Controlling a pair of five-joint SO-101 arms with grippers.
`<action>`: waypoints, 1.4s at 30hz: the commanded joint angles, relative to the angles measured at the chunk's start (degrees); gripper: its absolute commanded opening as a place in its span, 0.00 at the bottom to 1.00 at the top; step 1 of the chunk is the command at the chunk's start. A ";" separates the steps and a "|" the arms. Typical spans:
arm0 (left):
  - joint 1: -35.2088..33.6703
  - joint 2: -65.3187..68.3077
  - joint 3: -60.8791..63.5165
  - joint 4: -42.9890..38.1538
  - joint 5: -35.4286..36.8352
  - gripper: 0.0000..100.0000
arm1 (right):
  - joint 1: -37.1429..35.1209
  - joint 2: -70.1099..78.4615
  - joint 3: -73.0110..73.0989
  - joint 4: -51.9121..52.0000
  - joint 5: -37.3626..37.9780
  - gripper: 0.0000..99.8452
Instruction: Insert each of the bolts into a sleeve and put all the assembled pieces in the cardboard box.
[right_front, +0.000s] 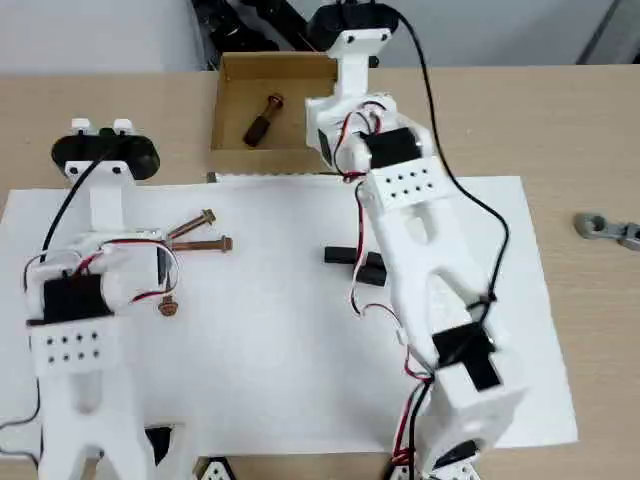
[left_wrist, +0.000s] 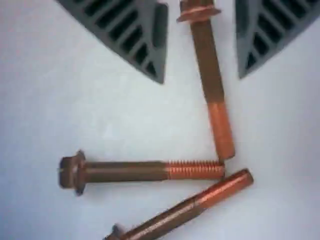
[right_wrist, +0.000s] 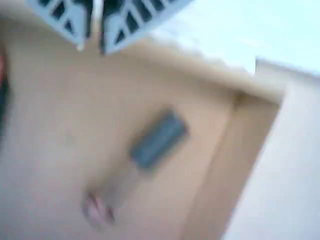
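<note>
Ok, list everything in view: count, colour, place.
bolts: three, copper-brown, loose on the paper sheet under the left arm
sleeves: two seen, black, mid-sheet, partly behind the right arm
assembled pieces: two, brown bolts in dark sleeves, inside the cardboard box
cardboard box: one, brown, beyond the sheet's far edge
paper sheet: one, white, on the table
metal piece: one, grey, on the table off the sheet
table: one, tan
left gripper: open, dark grey fingers astride one bolt
right gripper: shut, grey, above the box

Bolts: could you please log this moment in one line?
left end effector open over bolts | right end effector shut above cardboard box
</note>
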 joint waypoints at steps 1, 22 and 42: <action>-0.97 6.51 -1.98 -0.97 0.44 0.09 | -0.04 -8.31 -2.81 9.27 -0.70 0.01; -0.62 52.92 -43.38 5.01 -30.95 0.10 | 7.16 -40.57 3.96 42.86 1.85 0.00; 6.42 79.30 -80.40 25.76 -37.19 0.10 | 8.04 -75.91 51.69 33.54 2.99 0.00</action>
